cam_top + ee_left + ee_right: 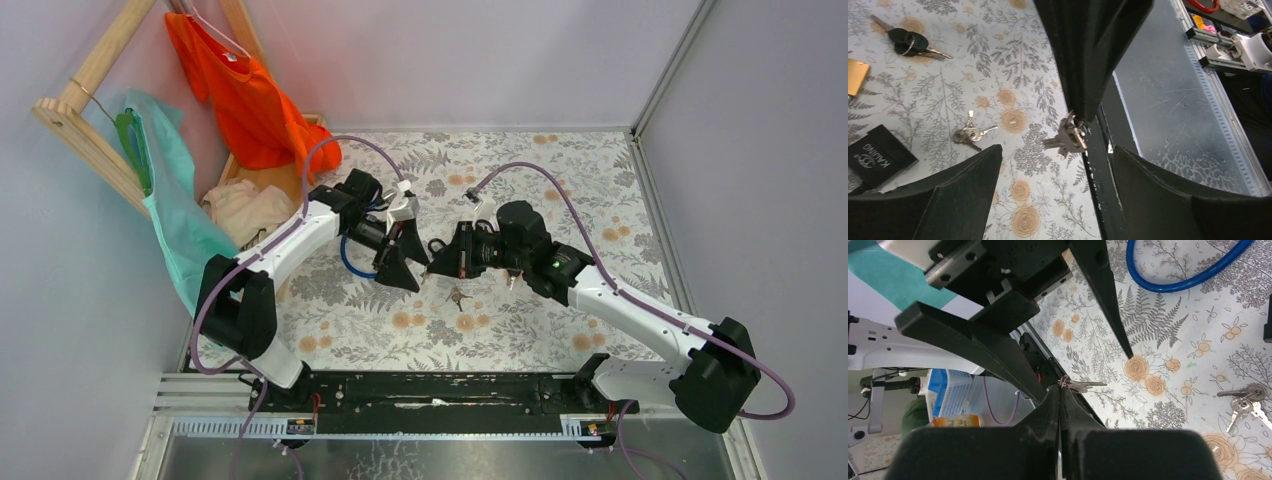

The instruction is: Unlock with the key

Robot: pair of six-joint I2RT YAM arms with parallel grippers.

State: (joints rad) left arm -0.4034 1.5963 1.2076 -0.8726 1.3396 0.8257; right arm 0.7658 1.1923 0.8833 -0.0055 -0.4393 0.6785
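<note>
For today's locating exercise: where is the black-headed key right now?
In the left wrist view, the key lies loose on the table at upper left, just above the gold padlock at the left edge.

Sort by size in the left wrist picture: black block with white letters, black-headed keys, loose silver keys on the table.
1. black block with white letters, though the edge cuts it off
2. black-headed keys
3. loose silver keys

The key is lying flat on the flowery tablecloth, up around 10 o'clock in my left wrist view. It has a chunky black plastic head, with a short silver blade poking toward 4 o'clock. It's on a ring with what looks like a second black-headed key, whose blade points to 10 o'clock.
</note>
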